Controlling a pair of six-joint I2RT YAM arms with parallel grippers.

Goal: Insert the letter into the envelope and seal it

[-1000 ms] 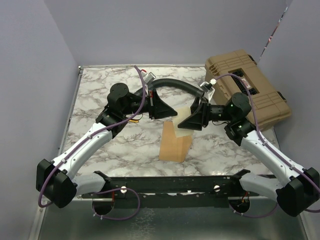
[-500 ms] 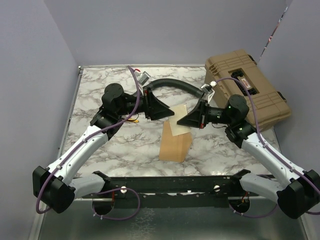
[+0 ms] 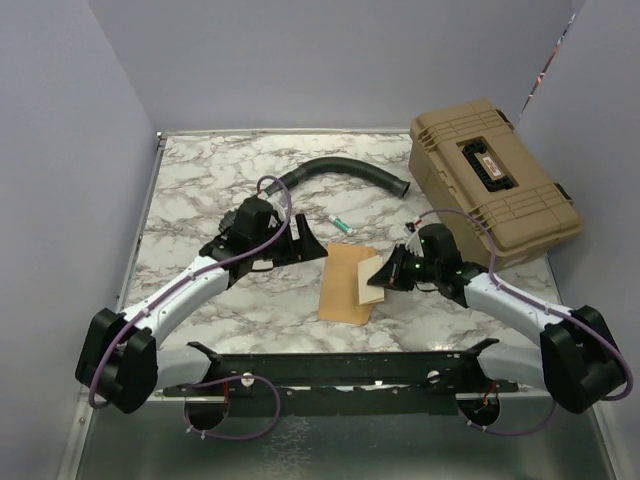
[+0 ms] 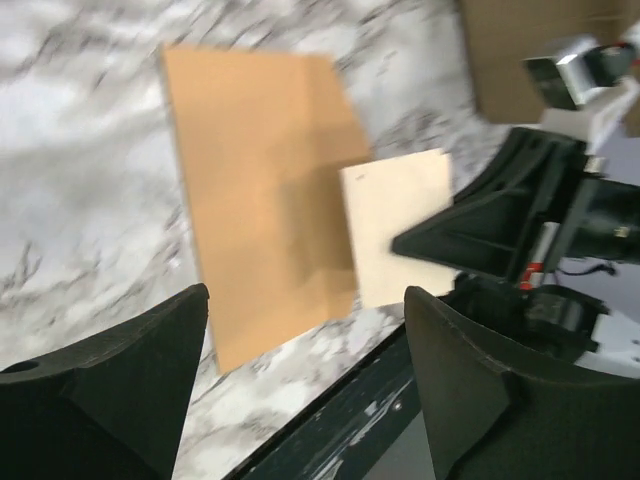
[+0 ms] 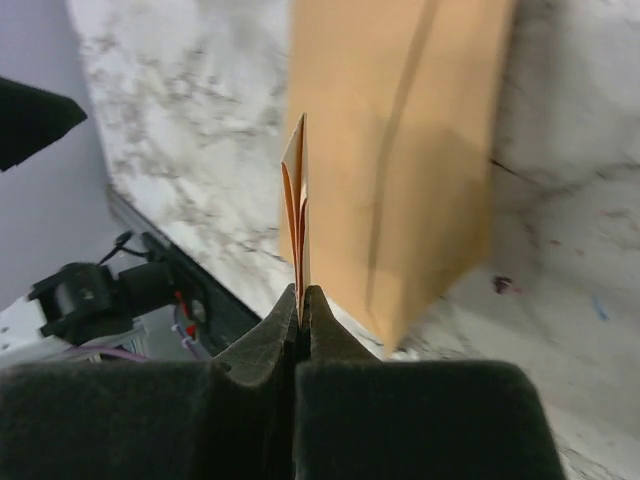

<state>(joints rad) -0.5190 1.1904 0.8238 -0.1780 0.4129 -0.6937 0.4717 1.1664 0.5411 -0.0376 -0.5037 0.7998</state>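
Note:
The brown envelope (image 3: pixel 342 285) lies flat on the marble table, also seen in the left wrist view (image 4: pixel 255 190) and the right wrist view (image 5: pixel 410 150). The paler letter (image 3: pixel 371 281) overlaps the envelope's right edge (image 4: pixel 398 225). My right gripper (image 3: pixel 386 273) is shut on the letter's right edge. In the right wrist view the letter (image 5: pixel 299 215) shows edge-on, rising out of the closed gripper (image 5: pixel 301 300). My left gripper (image 3: pixel 312 245) stands open just left of the envelope's far corner, and nothing sits in the left gripper (image 4: pixel 305 390).
A tan hard case (image 3: pixel 495 180) sits at the back right. A black curved hose (image 3: pixel 345 168) lies at the back centre, with a small green-tipped pen (image 3: pixel 338 222) in front of it. A dark rail (image 3: pixel 340 365) runs along the table's near edge.
My left gripper opened and drew back to the left. My right gripper shut on the letter. Both arms dropped lower, and the envelope stayed flat in the same place.

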